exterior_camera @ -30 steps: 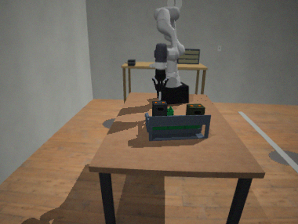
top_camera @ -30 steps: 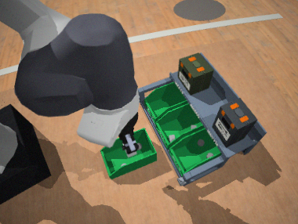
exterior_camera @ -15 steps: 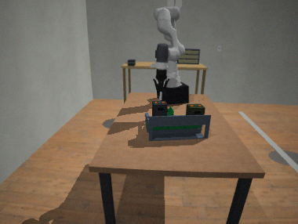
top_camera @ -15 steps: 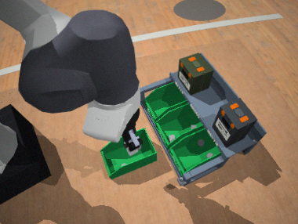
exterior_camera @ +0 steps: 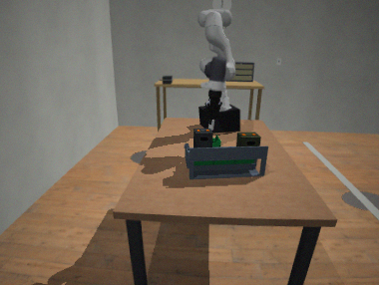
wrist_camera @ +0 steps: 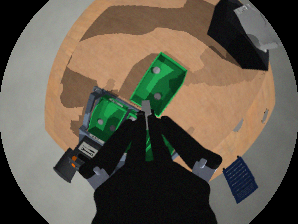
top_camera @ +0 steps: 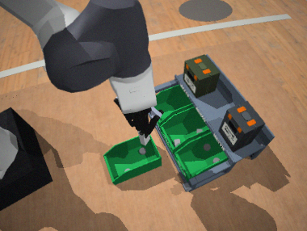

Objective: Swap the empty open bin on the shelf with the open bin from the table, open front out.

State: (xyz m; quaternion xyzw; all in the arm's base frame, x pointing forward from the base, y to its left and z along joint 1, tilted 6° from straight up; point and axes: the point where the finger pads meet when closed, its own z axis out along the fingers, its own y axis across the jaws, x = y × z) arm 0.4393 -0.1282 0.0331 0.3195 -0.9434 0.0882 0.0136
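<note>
The open bin with parts (top_camera: 141, 170) (wrist_camera: 159, 82) stands on the table in front of the shelf, with grey parts inside. My gripper (top_camera: 144, 141) (wrist_camera: 146, 106) (exterior_camera: 211, 126) is shut with nothing between its fingertips. In the top view the tips appear over that bin's end nearest the shelf; their exact height is unclear. The empty bin (top_camera: 174, 97) is in the far left place of the shelf (top_camera: 214, 106) (exterior_camera: 226, 153), partly hidden by the gripper. The middle bin (top_camera: 183, 123) and the near bin (top_camera: 195, 155) hold grey parts, their open fronts toward the table bin.
An olive box (top_camera: 208, 82) (exterior_camera: 248, 141) and a dark grey box (top_camera: 238, 135) (exterior_camera: 202, 140) stand on the shelf's upper board, behind the bins. The black robot base block (top_camera: 24, 170) is at the left in the top view. The shelf's front lip runs close to the table bin.
</note>
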